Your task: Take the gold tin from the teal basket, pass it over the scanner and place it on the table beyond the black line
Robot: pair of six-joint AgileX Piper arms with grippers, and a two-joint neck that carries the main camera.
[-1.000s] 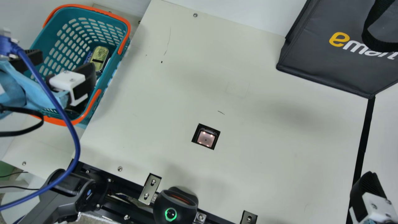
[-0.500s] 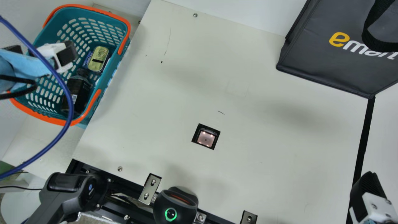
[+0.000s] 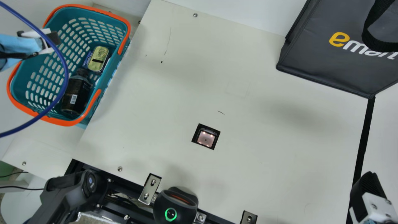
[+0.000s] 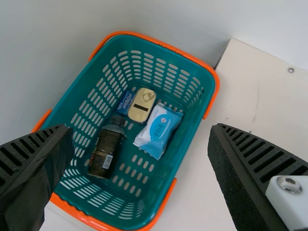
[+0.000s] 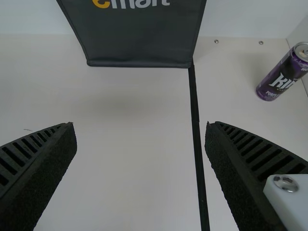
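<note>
Pickup is calling for the left gripper [image 4: 140, 127], its jaws spread like the right gripper's [image 5: 140, 124], to descend onto the gold tin [image 4: 142, 105] lying in the teal basket [image 4: 186, 137] beside the counter's [image 3: 174, 99] left edge.

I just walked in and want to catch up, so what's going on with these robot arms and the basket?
Neither arm is holding anything. The left gripper is open above the teal basket, where the gold tin lies beside a dark bottle and a blue and white packet. The right gripper is open over the table near the black line. The tin has yet to be lifted out and passed over the scanner.
</note>
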